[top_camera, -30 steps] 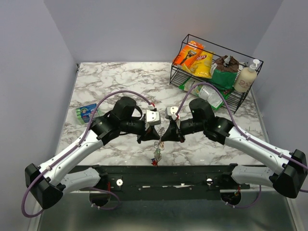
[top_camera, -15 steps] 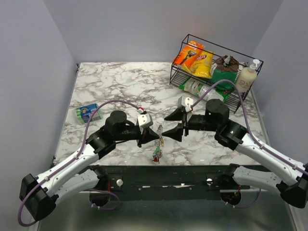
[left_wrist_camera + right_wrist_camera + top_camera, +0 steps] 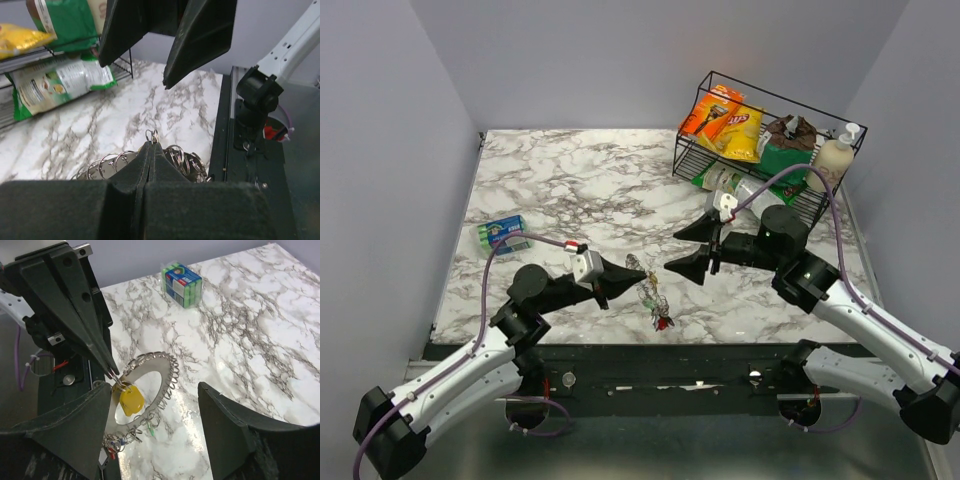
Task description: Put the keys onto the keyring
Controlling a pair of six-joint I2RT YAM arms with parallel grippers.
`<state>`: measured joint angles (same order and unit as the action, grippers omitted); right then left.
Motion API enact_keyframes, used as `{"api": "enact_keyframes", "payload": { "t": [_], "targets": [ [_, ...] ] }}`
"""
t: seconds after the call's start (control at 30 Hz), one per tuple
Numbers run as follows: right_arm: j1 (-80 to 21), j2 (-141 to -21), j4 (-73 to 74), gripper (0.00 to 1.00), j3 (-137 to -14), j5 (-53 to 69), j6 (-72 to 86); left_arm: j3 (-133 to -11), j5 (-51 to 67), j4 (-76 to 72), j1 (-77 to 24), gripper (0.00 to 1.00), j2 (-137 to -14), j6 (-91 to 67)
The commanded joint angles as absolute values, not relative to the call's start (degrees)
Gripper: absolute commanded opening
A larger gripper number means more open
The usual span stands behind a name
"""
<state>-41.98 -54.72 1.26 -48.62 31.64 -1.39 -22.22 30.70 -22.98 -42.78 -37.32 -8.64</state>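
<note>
The one marking that can really be read is the red and white "Lay's" logo on the yellow crisp bag (image 3: 742, 125) standing in the black wire basket (image 3: 780, 100) at the far right of the worktop (image 3: 580, 170). The orange packet (image 3: 710, 110) beside that bag, the pale pump bottle (image 3: 832, 160) at the basket's right end and the green and white bag (image 3: 55, 87) lying under it all carry print, but it is too small or blurred to make out. The same goes for the blue label on the green pack (image 3: 182, 279) lying on the worktop's left side.
</note>
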Motion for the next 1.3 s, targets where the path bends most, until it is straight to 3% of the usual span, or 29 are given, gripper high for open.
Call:
{"api": "enact_keyframes", "payload": {
  "t": [0.0,0.23,0.47,0.83,1.27],
  "targets": [
    [-39.55,-53.35,-4.03,0.78,-46.41,38.57,-0.18,-19.34,30.93,-38.39,-43.07,0.0,-34.89,-9.67],
    [-39.02,-52.21,-11.59,0.77,-44.39,51.4,-0.18,-14.33,36.3,-55.79,-43.07,0.0,-35.15,-11.16],
    [-39.02,-53.79,-14.42,0.7,-45.35,61.16,2.02,-15.91,41.65,-58.88,-42.98,0.0,-38.67,-13.0],
    [-39.02,-56.87,-13.1,0.54,-46.06,62.76,1.32,-17.84,45.44,-61.7,-42.98,0.0,-42.71,-15.03],
    [-39.02,-57.48,-12.74,0.48,-45.7,62.93,1.84,-18.63,45.7,-60.38,-42.98,0.0,-43.24,-14.77]
  ]
}}
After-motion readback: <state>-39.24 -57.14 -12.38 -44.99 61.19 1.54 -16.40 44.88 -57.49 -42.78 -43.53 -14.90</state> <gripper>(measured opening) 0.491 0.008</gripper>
